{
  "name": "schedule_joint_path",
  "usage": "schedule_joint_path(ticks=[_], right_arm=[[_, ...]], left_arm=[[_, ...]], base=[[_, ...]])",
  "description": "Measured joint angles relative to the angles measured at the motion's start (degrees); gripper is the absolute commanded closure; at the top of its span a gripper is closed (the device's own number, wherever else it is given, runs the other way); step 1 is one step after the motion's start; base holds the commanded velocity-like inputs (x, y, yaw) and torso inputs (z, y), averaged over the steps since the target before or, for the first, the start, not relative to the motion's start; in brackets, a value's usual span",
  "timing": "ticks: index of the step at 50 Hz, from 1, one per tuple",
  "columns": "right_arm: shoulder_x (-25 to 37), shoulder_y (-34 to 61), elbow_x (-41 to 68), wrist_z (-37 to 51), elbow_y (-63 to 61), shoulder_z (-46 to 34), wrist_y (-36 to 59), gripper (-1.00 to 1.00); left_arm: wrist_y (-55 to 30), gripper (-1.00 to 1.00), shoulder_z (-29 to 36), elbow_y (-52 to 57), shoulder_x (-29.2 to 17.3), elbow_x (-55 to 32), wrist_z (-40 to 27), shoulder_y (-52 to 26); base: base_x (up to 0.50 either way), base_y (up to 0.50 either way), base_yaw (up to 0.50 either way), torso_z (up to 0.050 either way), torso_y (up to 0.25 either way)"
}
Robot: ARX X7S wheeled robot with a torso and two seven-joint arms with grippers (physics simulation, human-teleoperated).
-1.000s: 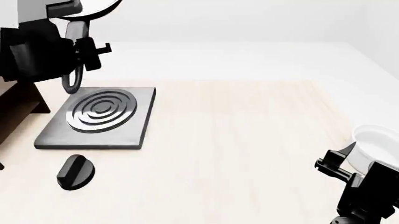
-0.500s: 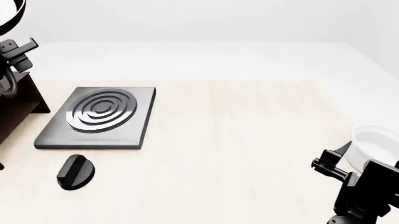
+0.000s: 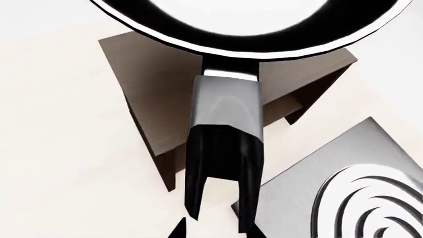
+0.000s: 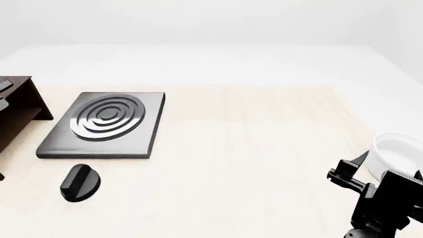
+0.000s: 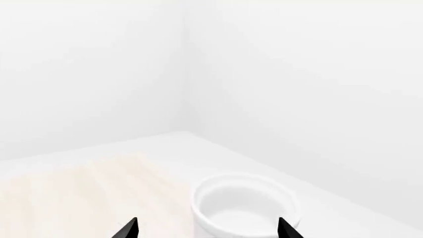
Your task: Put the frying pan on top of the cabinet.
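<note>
The frying pan (image 3: 264,42) shows only in the left wrist view, its glossy inside and black rim held in the air over the cabinet (image 3: 158,84). Its long handle (image 3: 225,109) runs back into my left gripper (image 3: 213,229), which is shut on it. The dark brown cabinet's flat top lies below the pan. In the head view only the cabinet's right end (image 4: 20,104) shows at the left edge; the pan is out of that view, and the left gripper all but its tip. My right gripper (image 4: 350,176) is open and empty at the front right, its tips (image 5: 207,229) apart before the white bowl.
A grey stove plate (image 4: 106,124) with concentric rings lies right of the cabinet, also in the left wrist view (image 3: 357,198). A black knob (image 4: 79,182) lies in front of it. A white bowl (image 4: 396,158) stands at the right edge beside my right gripper (image 5: 244,206).
My left arm has carried the pan leftward out of the head view, over the cabinet. The right gripper has shifted slightly left.
</note>
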Motion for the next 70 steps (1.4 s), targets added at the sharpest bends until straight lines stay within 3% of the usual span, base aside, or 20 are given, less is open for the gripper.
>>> schedule_joint_path(ticks=[28,44,45,59,65,70], right_arm=[[0.2,-0.1,0.3,0.3,1.0,-0.6,-0.6,-1.00],[0.4,-0.5,0.4,0.7,0.2,-0.8,-0.5,-1.00],[0.4,-0.5,0.4,0.7,0.3,-0.9,-0.5,-1.00],[0.5,-0.7,0.6,0.9,0.8,-1.1,-1.1,-1.00],[0.5,-0.8,0.7,0.9,1.0,-1.1,-1.3,-1.00],[0.5,-0.8,0.7,0.9,1.2,-1.3,-1.6,-1.00]], left_arm=[[-2.7,1.00,-29.0,0.0,3.1,31.9,5.6,2.0],[-4.0,1.00,-37.5,0.0,3.9,42.4,7.6,2.9],[-4.1,-1.00,-37.8,0.0,4.0,42.8,7.8,2.9],[-3.8,-1.00,-38.1,0.1,4.7,47.7,11.3,1.5],[0.1,-1.00,-37.8,0.1,5.1,48.4,13.8,-0.3],[0.8,-1.00,-36.5,6.0,6.7,49.4,16.3,-1.4]], base=[[0.00,0.00,0.00,0.001,0.001],[0.00,0.00,0.00,0.000,0.001],[0.00,0.00,0.00,0.000,0.000],[0.00,0.00,0.00,0.000,0.000],[0.00,0.00,0.00,0.000,0.000],[0.00,0.00,0.00,0.000,0.000]])
